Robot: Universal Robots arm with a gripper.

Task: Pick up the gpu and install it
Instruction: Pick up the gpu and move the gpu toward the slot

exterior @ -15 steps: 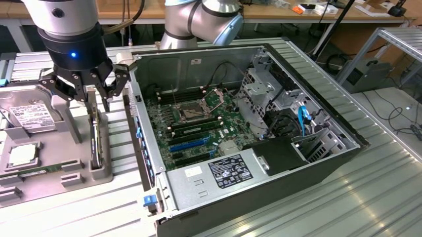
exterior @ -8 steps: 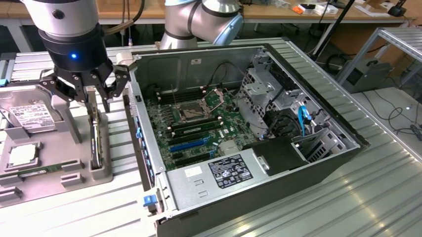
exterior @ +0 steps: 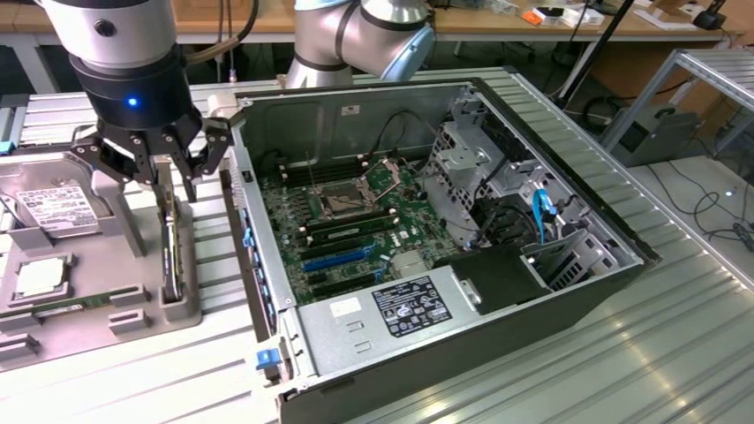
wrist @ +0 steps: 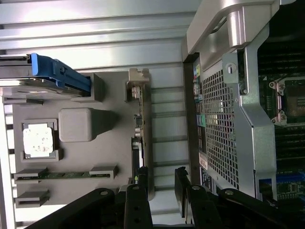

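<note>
One risk: your claw [exterior: 162,179] hangs spread over the upright gpu [exterior: 173,252] but looks off-centre; lowering could jam one side onto its top edge rather than straddling it.

the labels on the hard drive [exterior: 53,210] and the power supply [exterior: 407,309] cannot be read.

The arm [exterior: 359,40] is made of rounded silver-grey tubular segments. Its wrist [exterior: 155,84] is a black cylinder with a small blue light [exterior: 132,102]. The claw [exterior: 171,187] is black, built from jointed linkage bars pinned with round screws.
</note>
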